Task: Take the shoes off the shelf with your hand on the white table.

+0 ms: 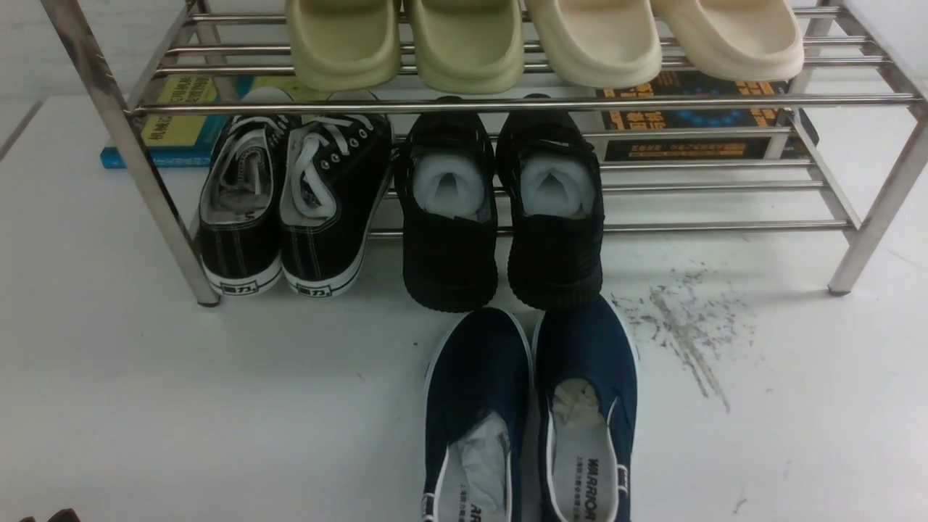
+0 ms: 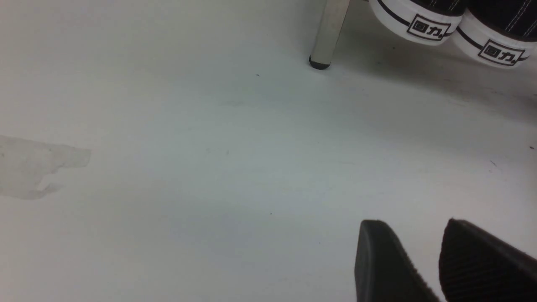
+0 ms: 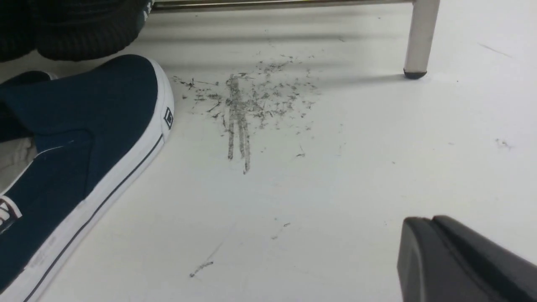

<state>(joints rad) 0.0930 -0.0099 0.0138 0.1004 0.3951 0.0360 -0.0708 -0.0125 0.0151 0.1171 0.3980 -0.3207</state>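
Right wrist view: navy shoes (image 3: 79, 159) on table (image 3: 335, 188), apart from jaws.

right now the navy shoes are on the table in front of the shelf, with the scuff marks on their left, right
Not quite: the navy shoes do sit on the table before the shelf, but the scuff marks are on their right, as the front view shows.

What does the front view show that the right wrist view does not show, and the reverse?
Only the front view shows the black lace-up sneakers, the slippers on the upper tier and the books. Only the right wrist view shows the right gripper over the white table. Both show the scuff streaks, the shelf leg and the all-black shoes.
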